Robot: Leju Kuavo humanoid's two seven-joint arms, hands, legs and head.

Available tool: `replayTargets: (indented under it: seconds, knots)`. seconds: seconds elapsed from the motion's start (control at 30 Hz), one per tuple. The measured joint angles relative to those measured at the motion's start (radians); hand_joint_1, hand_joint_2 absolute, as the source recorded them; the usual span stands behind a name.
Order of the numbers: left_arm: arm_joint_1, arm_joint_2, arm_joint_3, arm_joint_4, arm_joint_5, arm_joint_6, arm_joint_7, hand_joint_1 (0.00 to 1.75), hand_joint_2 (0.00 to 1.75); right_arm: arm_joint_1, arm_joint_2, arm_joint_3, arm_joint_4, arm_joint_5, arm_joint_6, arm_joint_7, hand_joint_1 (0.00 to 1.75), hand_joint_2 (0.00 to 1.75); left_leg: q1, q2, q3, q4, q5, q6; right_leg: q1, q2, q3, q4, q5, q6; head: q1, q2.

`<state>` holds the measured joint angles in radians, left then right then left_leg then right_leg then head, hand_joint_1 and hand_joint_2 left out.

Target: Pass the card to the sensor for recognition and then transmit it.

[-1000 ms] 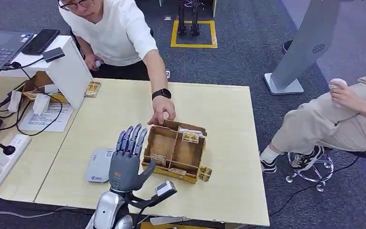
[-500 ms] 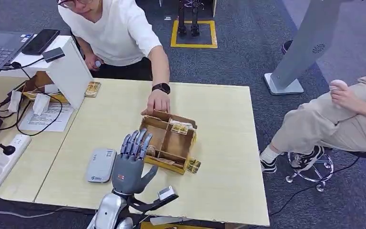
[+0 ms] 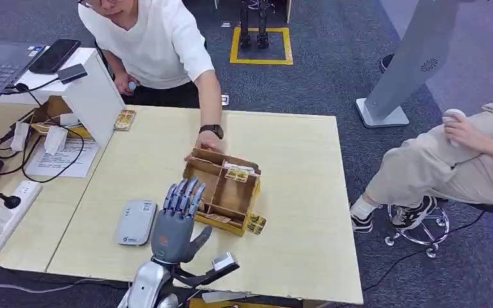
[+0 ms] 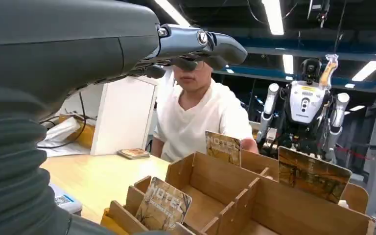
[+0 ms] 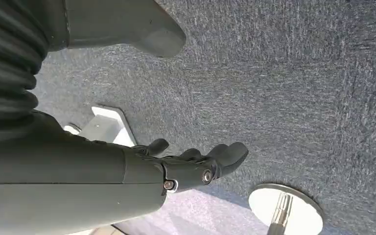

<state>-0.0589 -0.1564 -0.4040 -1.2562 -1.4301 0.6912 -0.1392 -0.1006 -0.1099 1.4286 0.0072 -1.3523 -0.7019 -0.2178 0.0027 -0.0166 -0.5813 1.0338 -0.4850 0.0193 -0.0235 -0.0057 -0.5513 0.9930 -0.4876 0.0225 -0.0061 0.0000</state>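
Several patterned cards stand in a wooden divided box [image 3: 223, 191] at the centre of the head view: one card [image 3: 237, 174] is upright in the box's upper compartment, another card [image 3: 255, 223] leans at the box's lower right corner, and in the left wrist view a card marked HOTEL [image 4: 163, 205] stands in the near compartment. The box rests on a pale wooden table [image 3: 302, 192]. A person's hand [image 3: 207, 142] touches the box's upper left edge, the arm reaching down from the upper middle of the frame. The robot's left hand [image 3: 174, 221] is raised just left of the box in the lower centre, its fingers [image 3: 181, 195] straight, spread and holding nothing, their tips at the box's left wall. A grey flat sensor [image 3: 135, 222] lies on the table left of that hand, apart from it. The right hand [image 5: 176, 169] appears in the right wrist view over grey carpet, fingers loosely curved with nothing in them. A white stand [image 3: 93, 96] sits in the upper left of the head view, and a seated person's leg [image 3: 423, 167] is at the right edge.
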Motion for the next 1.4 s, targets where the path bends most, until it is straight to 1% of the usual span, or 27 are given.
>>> replayTargets:
  seconds: [0.27, 0.43, 0.73, 1.1, 1.17, 1.23, 1.27, 1.3, 1.33, 1.37, 1.4]
  knots:
    - [-0.001, 0.007, 0.0, 0.025, -0.014, 0.0, -0.004, 0.0, 1.75, 0.0, 0.0, 0.002, 0.0, 0.0, 0.0, -0.002, 0.0, 1.75, 0.0, 0.0, 0.0, 0.0, 0.0, 0.0, 0.0, 0.0, 0.0, 0.0, 0.0, 0.0, 0.0, 0.0]
    - [-0.008, 0.007, -0.009, 0.061, -0.034, 0.0, 0.007, 0.0, 1.75, -0.002, 0.0, 0.004, 0.0, 0.002, 0.0, -0.005, 0.0, 1.75, 0.0, 0.0, 0.0, 0.0, 0.0, 0.0, 0.0, 0.0, 0.0, 0.0, 0.0, 0.0, 0.0, 0.0]
    - [-0.039, 0.007, -0.027, 0.162, -0.05, -0.003, 0.037, 0.0, 1.75, -0.004, 0.0, 0.005, 0.0, 0.011, 0.0, -0.001, 0.0, 1.75, 0.0, 0.0, 0.0, 0.0, 0.0, 0.0, 0.0, 0.0, 0.0, 0.0, 0.0, 0.0, 0.0, 0.0]
    - [-0.056, 0.007, -0.035, 0.213, -0.045, -0.004, 0.047, 0.0, 1.75, -0.004, 0.0, 0.005, 0.0, 0.015, 0.0, 0.002, 0.0, 1.75, 0.0, 0.0, 0.0, 0.0, 0.0, 0.0, 0.0, 0.0, 0.0, 0.0, 0.0, 0.0, 0.0, 0.0]
    - [-0.058, 0.007, -0.036, 0.22, -0.044, -0.004, 0.049, 0.02, 1.75, -0.004, 0.0, 0.005, 0.0, 0.015, 0.0, 0.002, 0.0, 1.75, 0.0, 0.0, 0.0, 0.0, 0.0, 0.0, 0.0, 0.0, 0.0, 0.0, 0.0, 0.0, 0.0, 0.0]
    - [-0.06, 0.006, -0.036, 0.225, -0.042, -0.004, 0.051, 0.07, 1.75, -0.004, 0.0, 0.005, 0.0, 0.015, 0.0, 0.002, 0.0, 1.75, 0.0, 0.0, 0.0, 0.0, 0.0, 0.0, 0.0, 0.0, 0.0, 0.0, 0.0, 0.0, 0.0, 0.0]
    - [-0.061, 0.007, -0.037, 0.227, -0.04, -0.003, 0.055, 0.14, 1.75, -0.004, 0.001, 0.005, 0.0, 0.015, 0.0, 0.002, 0.0, 1.75, 0.0, 0.0, 0.0, 0.0, 0.0, 0.0, 0.0, 0.0, 0.0, 0.0, 0.0, 0.0, 0.0, 0.0]
    - [-0.062, 0.007, -0.038, 0.23, -0.036, -0.002, 0.057, 0.26, 1.75, -0.004, 0.001, 0.005, 0.0, 0.015, 0.0, 0.002, 0.0, 1.75, 0.0, 0.0, 0.0, 0.0, 0.0, 0.0, 0.0, 0.0, 0.0, 0.0, 0.0, 0.0, 0.0, 0.0]
    - [-0.063, 0.007, -0.041, 0.232, -0.03, -0.001, 0.059, 0.56, 1.75, -0.004, 0.001, 0.005, 0.0, 0.014, 0.0, 0.002, 0.0, 1.75, 0.0, 0.0, 0.0, 0.0, 0.0, 0.0, 0.0, 0.0, 0.0, 0.0, 0.0, 0.0, 0.0, 0.0]
    - [-0.065, 0.008, -0.046, 0.235, -0.023, -0.001, 0.059, 1.05, 1.75, -0.004, 0.001, 0.005, 0.0, 0.014, 0.0, 0.002, 0.0, 1.75, 0.0, 0.0, 0.0, 0.0, 0.0, 0.0, 0.0, 0.0, 0.0, 0.0, 0.0, 0.0, 0.0, 0.0]
    - [-0.066, 0.008, -0.048, 0.236, -0.015, 0.0, 0.059, 1.47, 1.75, -0.004, 0.001, 0.005, 0.0, 0.012, 0.0, 0.002, 0.0, 1.75, 0.0, 0.0, 0.0, 0.0, 0.0, 0.0, 0.0, 0.0, 0.0, 0.0, 0.0, 0.0, 0.0, 0.0]
